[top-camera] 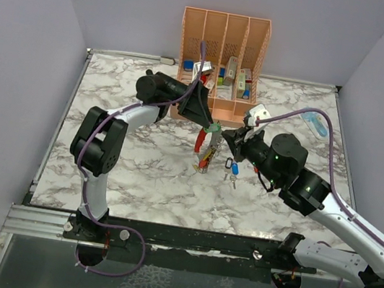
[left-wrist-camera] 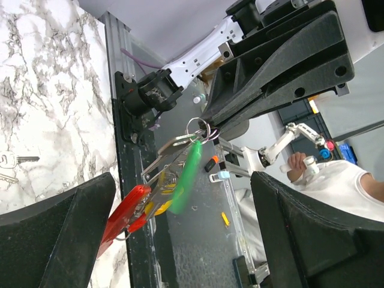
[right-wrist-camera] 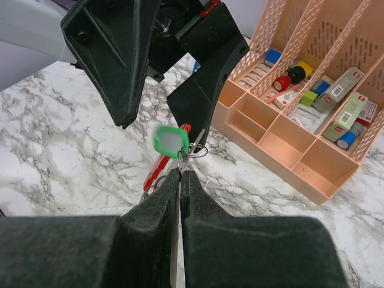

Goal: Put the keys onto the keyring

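The keyring (top-camera: 200,139), a red clip, hangs in a bunch with a green tag (top-camera: 214,127) and some keys (top-camera: 204,162) above the table's middle. My right gripper (top-camera: 224,136) is shut on thin metal at the bunch's small wire ring (right-wrist-camera: 201,150) and carries it. In the right wrist view (right-wrist-camera: 181,173) the green tag (right-wrist-camera: 170,139) and the red clip (right-wrist-camera: 161,167) hang just past its tips. My left gripper (top-camera: 208,122) is open, with one finger on each side of the bunch and touching nothing. The left wrist view (left-wrist-camera: 183,177) shows the red clip (left-wrist-camera: 123,211), the green tag (left-wrist-camera: 186,180) and a yellow-headed key (left-wrist-camera: 157,208).
Loose keys, one blue-headed (top-camera: 234,170), lie on the marble under the right gripper; another key shows in the left wrist view (left-wrist-camera: 15,159). The peach slotted organizer (top-camera: 187,34) with several small items stands at the back, close behind the left gripper. A pale blue item (top-camera: 317,124) lies at the back right.
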